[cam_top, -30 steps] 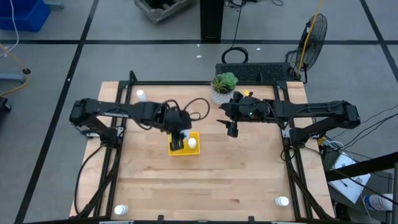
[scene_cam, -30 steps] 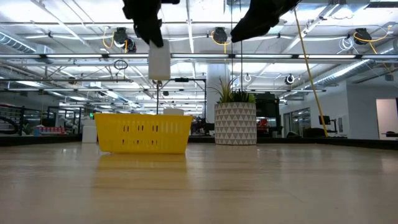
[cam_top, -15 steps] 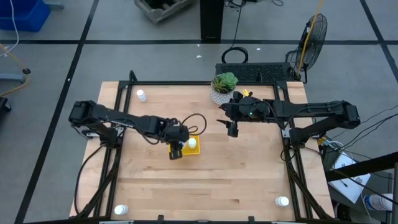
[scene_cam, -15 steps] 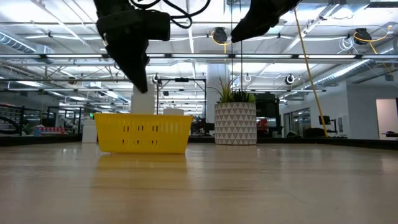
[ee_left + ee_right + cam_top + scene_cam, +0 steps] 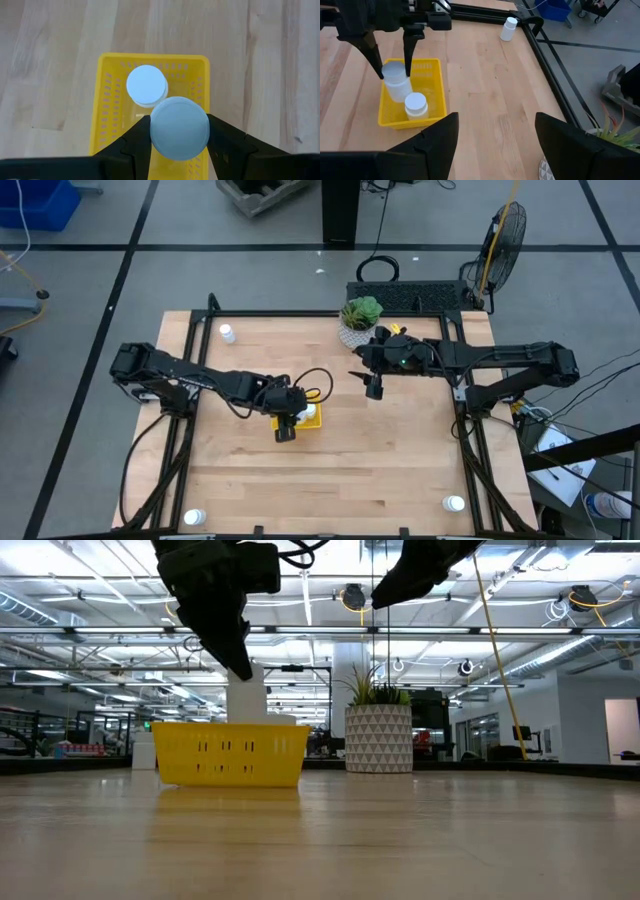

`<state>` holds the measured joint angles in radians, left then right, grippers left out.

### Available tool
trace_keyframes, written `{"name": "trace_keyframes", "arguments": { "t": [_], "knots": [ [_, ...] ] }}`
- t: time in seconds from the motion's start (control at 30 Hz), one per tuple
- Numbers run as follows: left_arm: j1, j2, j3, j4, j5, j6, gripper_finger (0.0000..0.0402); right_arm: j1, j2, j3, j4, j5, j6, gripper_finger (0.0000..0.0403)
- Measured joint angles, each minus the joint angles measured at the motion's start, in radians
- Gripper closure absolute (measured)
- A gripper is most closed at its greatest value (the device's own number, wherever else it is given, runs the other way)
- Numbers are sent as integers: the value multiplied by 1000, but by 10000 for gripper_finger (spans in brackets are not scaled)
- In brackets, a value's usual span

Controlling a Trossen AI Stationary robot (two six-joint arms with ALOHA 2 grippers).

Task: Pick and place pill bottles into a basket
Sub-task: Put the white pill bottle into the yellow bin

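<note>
Left gripper point(image 5: 179, 131) clamped a small white cylindrical pill bottle point(image 5: 179, 127) over the shallow yellow plastic basket point(image 5: 199, 75), beside another capped white bottle point(image 5: 146, 85) inside. Right gripper point(image 5: 374, 391) hung half-open, empty, near the white patterned plant pot point(image 5: 354, 332).

Both arms point(image 5: 200, 372) dark, jointed, tubular; black looped cable point(image 5: 318, 376) at left wrist; fingers point(image 5: 227, 145) matte black, tapered.

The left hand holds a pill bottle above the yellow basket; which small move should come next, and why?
Probably lower a little more, then open. The left hand is shut on the held bottle, which hangs upright inside the basket beside another bottle already standing there. Its base seems to be slightly above the floor, so releasing now might tip it.
</note>
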<state>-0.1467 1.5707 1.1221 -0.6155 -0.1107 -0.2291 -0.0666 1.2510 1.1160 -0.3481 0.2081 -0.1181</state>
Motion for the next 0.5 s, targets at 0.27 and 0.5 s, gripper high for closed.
{"name": "trace_keyframes", "arguments": {
  "t": [0.27, 0.5],
  "knots": [
    [0, 52, -1, 31, 32, 10, 239, 0, 0, 0, 0, 0, 0, 149],
    [0, 72, -1, 80, 28, 37, 239, 0, 0, 0, 0, 0, 0, 149]
  ]
}}
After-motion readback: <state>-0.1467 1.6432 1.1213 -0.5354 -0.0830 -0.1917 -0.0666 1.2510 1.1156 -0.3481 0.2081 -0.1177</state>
